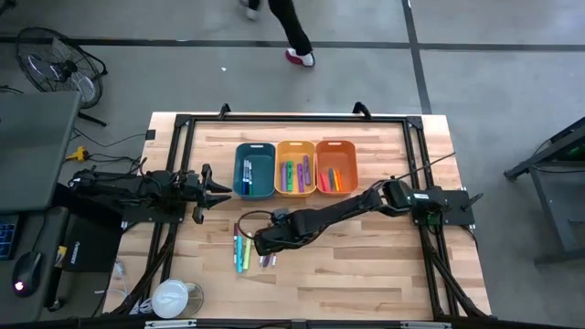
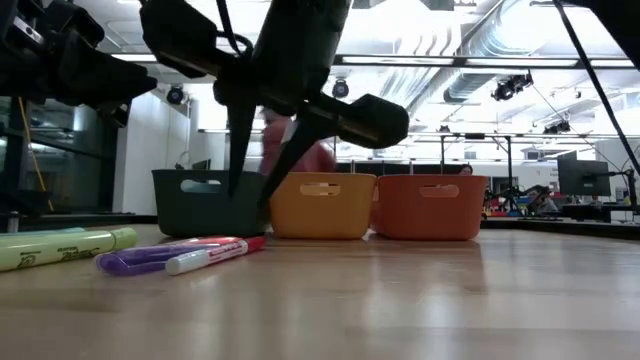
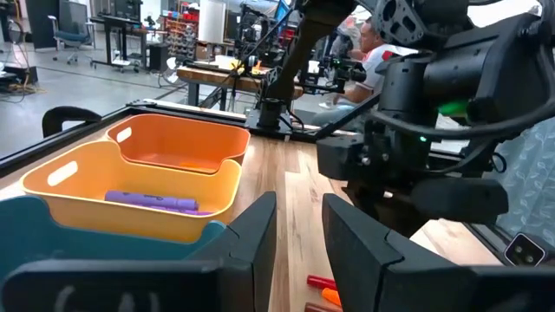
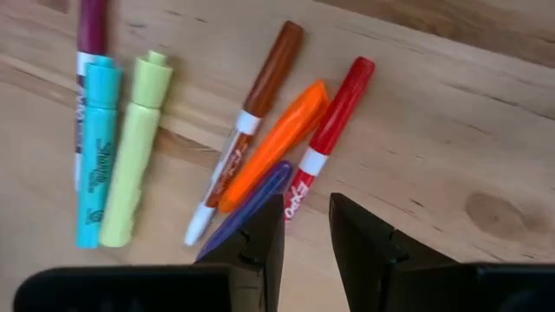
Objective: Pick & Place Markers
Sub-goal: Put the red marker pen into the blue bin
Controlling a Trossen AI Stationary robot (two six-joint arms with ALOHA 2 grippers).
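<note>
Markers [image 4: 260, 147] lie loose on the surface [image 1: 366, 265], directly beneath the right pincer [image 4: 305, 227], whose fingers stand slightly apart, holding nothing. Left pincer [image 3: 299, 234], fingers narrowly apart and empty, waits beside the teal bin [image 1: 254, 171].

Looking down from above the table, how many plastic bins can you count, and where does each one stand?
3, side by side along the table's far edge: the teal bin nearest the left arm, the yellow-orange bin in the middle, the orange bin beside it. None looks hidden.
</note>
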